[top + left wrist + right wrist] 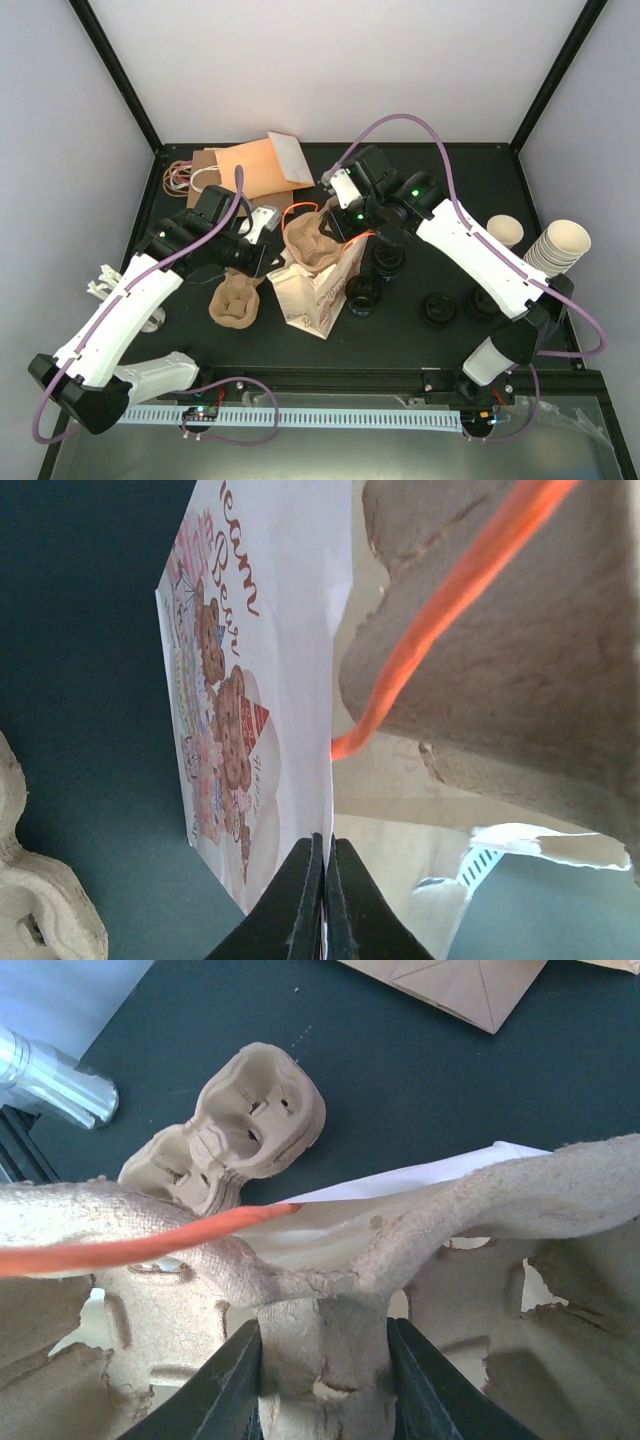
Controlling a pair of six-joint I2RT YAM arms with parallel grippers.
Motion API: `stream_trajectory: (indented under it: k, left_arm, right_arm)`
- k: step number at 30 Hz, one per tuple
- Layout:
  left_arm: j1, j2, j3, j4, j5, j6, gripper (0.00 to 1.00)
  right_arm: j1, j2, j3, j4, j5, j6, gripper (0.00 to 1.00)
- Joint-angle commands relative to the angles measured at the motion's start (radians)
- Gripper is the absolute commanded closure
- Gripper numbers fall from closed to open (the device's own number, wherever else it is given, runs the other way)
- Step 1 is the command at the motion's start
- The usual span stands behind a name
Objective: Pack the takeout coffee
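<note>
A single cream paper cup (505, 232) stands at the right, apart from both grippers; its print does not show. A white bag with bear print (315, 290) stands open mid-table. My left gripper (262, 255) is shut on the bag's rim; in the left wrist view the gripper (325, 880) pinches the white edge (300, 680). My right gripper (335, 225) is shut on the middle post of a pulp cup carrier (310, 245) and holds it in the bag's mouth. In the right wrist view the gripper (322, 1370) clamps the carrier (480, 1220). The bag's orange handle (130, 1250) crosses the carrier.
A second pulp carrier (233, 300) lies left of the bag. Several black lids (362, 292) lie to the right of the bag. A stack of nested cream cups (560, 245) stands at the far right. Kraft bags (255, 165) lie at the back left.
</note>
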Motion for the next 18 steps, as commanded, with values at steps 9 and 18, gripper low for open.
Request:
stream_trajectory:
  k: [9,18]
  left_arm:
    - [0.000,-0.005,0.026,-0.113,-0.020,0.047,0.96]
    - [0.005,0.003,0.040,-0.079,-0.056,-0.003,0.98]
  right_arm:
    - [0.003,-0.064,-0.098,0.146,0.055,0.024,0.67]
    - [0.021,-0.128,-0.196,0.148,0.097,-0.040,0.67]
